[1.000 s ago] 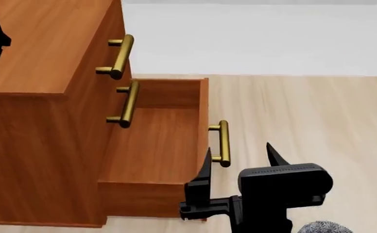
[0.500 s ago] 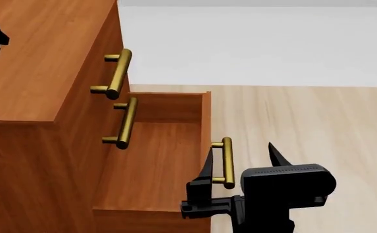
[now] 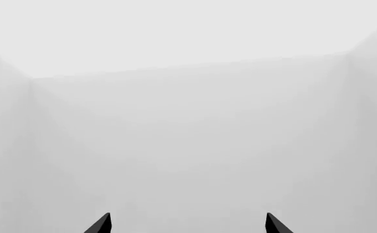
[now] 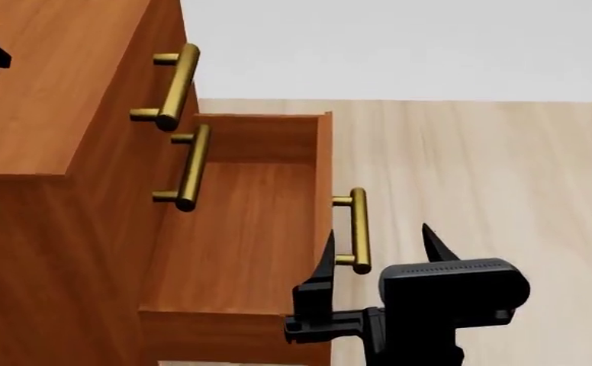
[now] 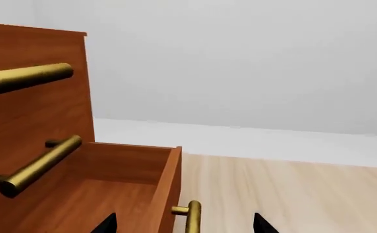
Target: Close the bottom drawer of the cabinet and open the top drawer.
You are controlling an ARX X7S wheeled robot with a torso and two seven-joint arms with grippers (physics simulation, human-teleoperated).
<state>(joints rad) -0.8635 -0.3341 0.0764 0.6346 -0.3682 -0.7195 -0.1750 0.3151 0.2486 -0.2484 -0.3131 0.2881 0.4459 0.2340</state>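
Jaws of the left gripper (image 3: 186, 224) stand spread, two black tips well apart with nothing between them; its wrist view shows only pale grey wall. In the head view a bit of black arm shows at the far left edge over the cabinet top, gripper itself out of frame there.

Cabinet (image 4: 42, 114): reddish-brown wood, filling the left of the head view, seen from above and in front. Top drawer (image 4: 149, 72) sits flush with the cabinet face, its brass bar handle (image 4: 168, 88) standing off the front. Middle drawer just below it, also flush, with its own handle (image 4: 186, 168).

Bottom drawer (image 4: 245, 244) is pulled well out over the floor, box interior bare and open to the head camera. Its front panel runs along the box's right edge, brass handle (image 4: 355, 231) on the outer face.

Right gripper (image 4: 378, 248), further right and low in the frame: jaws spread wide, gripping nothing. One black fingertip lies over the drawer's front panel, beside the lower end of the handle; the other stands clear on the floor side, so the handle's lower end falls between them. Contact cannot be told. The right wrist view looks along the drawer front, both tips at the frame edge either side of the handle.

Pale wood floor (image 4: 500, 175) to the right, grey wall beyond.
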